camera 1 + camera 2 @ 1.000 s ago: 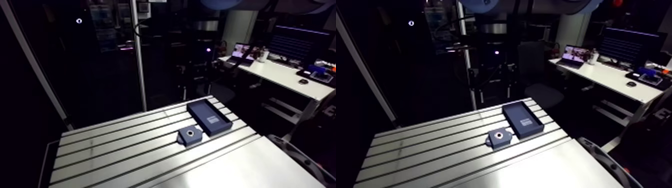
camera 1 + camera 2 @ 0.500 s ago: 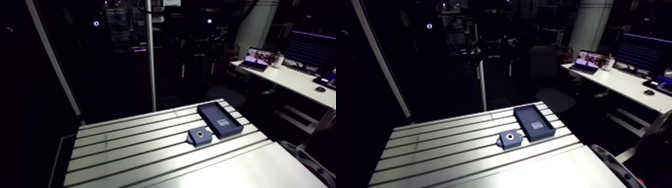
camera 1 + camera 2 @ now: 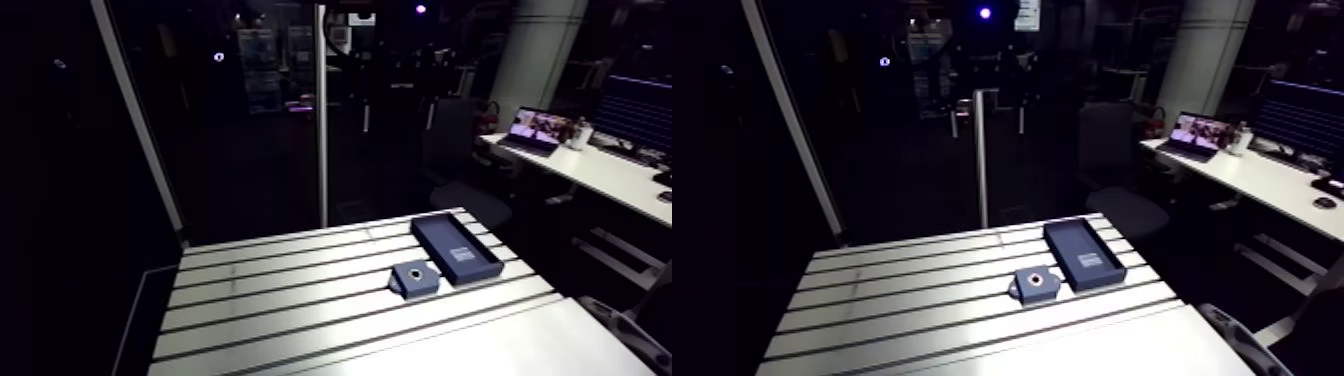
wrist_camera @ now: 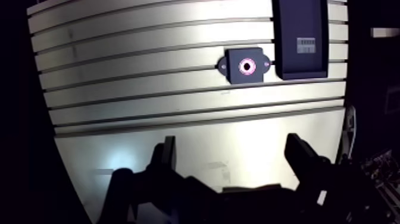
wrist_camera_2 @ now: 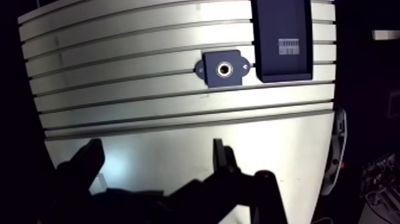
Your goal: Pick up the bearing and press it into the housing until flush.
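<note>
Bearing (image 4: 246, 66): probably the small ring glinting pinkish in the round bore, though too small and dim to say for sure. Sits at the centre of the housing (image 4: 232, 58), a dark squarish block with a small mounting ear on each of two opposite sides. Lies flat on the slotted aluminium table (image 4: 149, 77), towards the side where the dark blue box (image 4: 297, 24) rests. Stands just beside that box, one ear close against its long wall; cannot tell whether touching or a hair apart. Shallow and open-topped, the box, with a small pale label on its floor and its long sides running across the table's slots. In the wrist view, well ahead of the gripper (image 4: 232, 143), with a broad stretch of bare, brightly lit table in between. Gripper high above the table, its two dark fingers (image 4: 168, 158) spread wide apart, gripping nothing and touching neither block nor box. In the arm view, block and box together near the table's far corner.
</note>
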Tool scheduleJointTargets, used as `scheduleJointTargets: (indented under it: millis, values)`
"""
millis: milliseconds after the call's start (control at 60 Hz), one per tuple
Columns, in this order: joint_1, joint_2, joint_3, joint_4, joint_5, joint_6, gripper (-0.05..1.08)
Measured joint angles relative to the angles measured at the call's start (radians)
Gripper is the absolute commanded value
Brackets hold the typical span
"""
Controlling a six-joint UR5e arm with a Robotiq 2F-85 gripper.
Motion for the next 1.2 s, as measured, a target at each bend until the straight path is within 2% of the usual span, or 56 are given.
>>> scheduleJointTargets:
  millis: [600, 1200]
  values:
    - [0.102, -0.008, -0.042, 0.049, 0.007, 0.028, 0.0]
    - [0.137, 0.037, -0.07, 0.057, 0.02, 0.028, 0.0]
